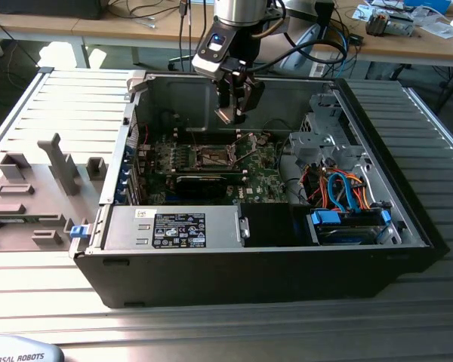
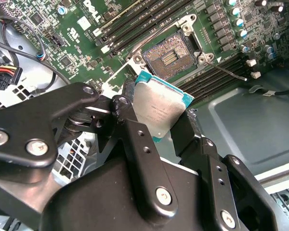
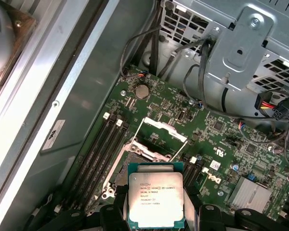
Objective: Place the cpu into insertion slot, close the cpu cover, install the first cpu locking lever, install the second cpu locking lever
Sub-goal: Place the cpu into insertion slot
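My fingers [image 2: 182, 134] pinch the cpu [image 2: 159, 108] by two edges, shiny side up, to keep it flat. It hangs above the socket [image 2: 167, 57], not touching. The cpu cover [image 3: 164, 127] stands tipped open beside the socket, leaving it bare.

Pincer [image 1: 229, 113] grips the cpu [image 3: 155, 199] — pointing down

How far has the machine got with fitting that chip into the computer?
Nothing is installed yet. The gripper holds the cpu in the air above the motherboard. The insertion slot is empty and the cpu cover stands open, so placing, closing and locking are not yet done.
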{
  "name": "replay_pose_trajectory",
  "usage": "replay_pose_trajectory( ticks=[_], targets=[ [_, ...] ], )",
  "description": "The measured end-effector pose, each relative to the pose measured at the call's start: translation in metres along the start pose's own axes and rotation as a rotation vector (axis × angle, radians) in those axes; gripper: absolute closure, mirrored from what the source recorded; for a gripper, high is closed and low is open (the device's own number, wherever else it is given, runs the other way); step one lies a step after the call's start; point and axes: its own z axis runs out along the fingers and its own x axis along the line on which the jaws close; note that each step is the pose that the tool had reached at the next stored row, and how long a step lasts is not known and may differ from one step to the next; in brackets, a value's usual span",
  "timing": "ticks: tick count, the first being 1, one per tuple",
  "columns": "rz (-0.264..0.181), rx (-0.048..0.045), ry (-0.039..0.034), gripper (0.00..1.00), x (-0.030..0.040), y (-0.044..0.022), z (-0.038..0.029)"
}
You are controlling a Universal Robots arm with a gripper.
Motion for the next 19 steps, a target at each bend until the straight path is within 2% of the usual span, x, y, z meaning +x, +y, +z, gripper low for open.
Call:
replay_pose_trajectory(
  ticks=[19],
  targets=[
    [0.019,0.0001,-0.0003,0.46,0.0,0.0,0.0002]
  ],
)
